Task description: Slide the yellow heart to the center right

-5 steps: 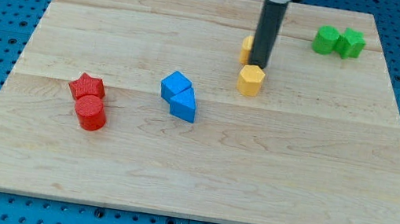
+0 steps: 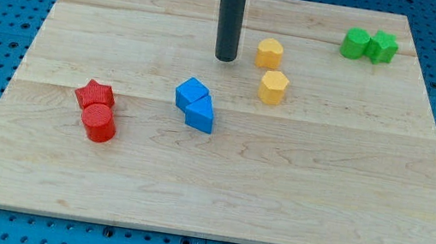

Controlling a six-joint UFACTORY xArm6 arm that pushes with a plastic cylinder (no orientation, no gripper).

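Observation:
The yellow heart (image 2: 269,53) lies on the wooden board (image 2: 330,182) a little right of centre, near the view's top. A yellow hexagon (image 2: 272,87) sits just below it, apart from it. My tip (image 2: 225,57) rests on the board to the left of the yellow heart, with a small gap between them, and above the blue blocks.
Two blue blocks (image 2: 195,104) touch each other near the board's middle. A red star (image 2: 94,94) and a red cylinder (image 2: 99,122) sit together at the left. Two green blocks (image 2: 369,46) sit together at the top right corner.
My tip has moved left, from right beside the yellow heart and partly hiding it to a spot left of it. The heart now shows in full. It has moved slightly left; the other blocks have not moved.

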